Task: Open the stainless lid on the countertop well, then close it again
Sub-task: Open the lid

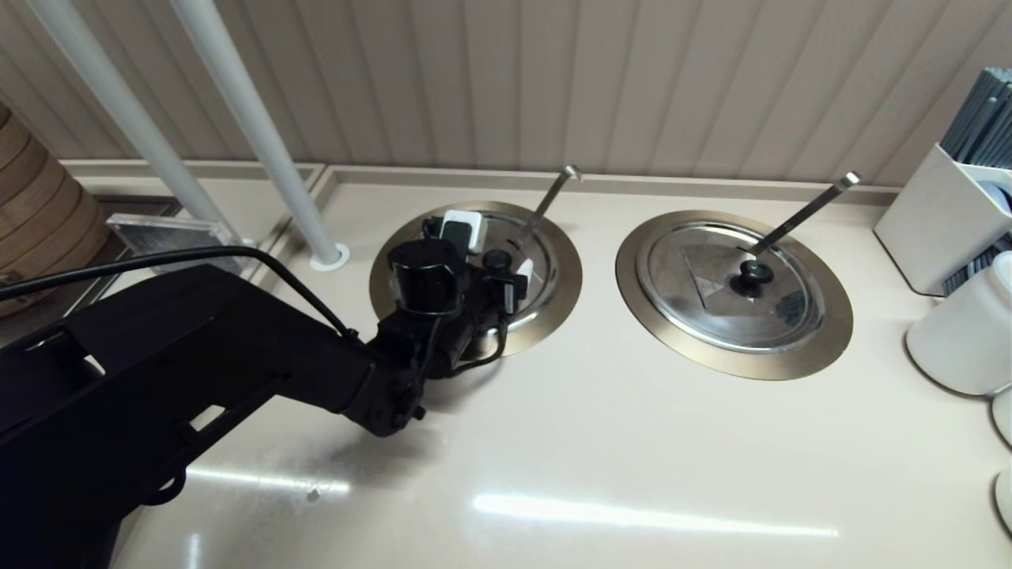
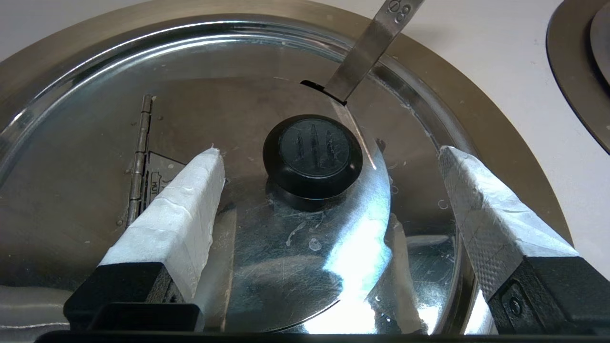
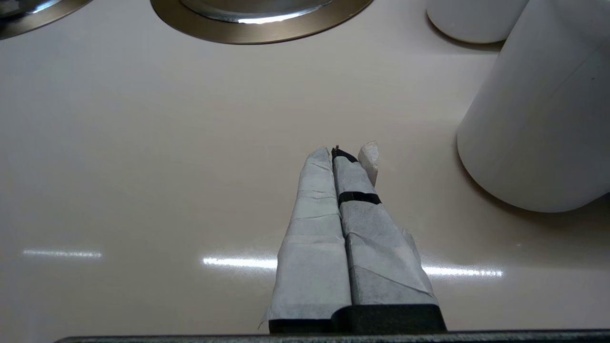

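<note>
Ribbed beige wall panels (image 1: 632, 87); glossy cream countertop (image 1: 601, 442); white poles (image 1: 261, 134).

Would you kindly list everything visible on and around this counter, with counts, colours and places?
stainless lid: one, shiny steel, black knob, on the left well
countertop well: one, brass-toned ring, left of centre
ladle handle: one, steel, hook-tipped, through the lid's notch
twin lid: one, steel, grey triangle, on the right well
twin ring: one, brass-toned, right of centre
straight ladle handle: one, steel, in the twin lid
white poles: two, rear left
white containers: several, right edge
bamboo steamer: one, brown, far left
countertop: one, cream
left gripper: fingers open either side of the knob
right gripper: fingers shut, over bare counter
</note>
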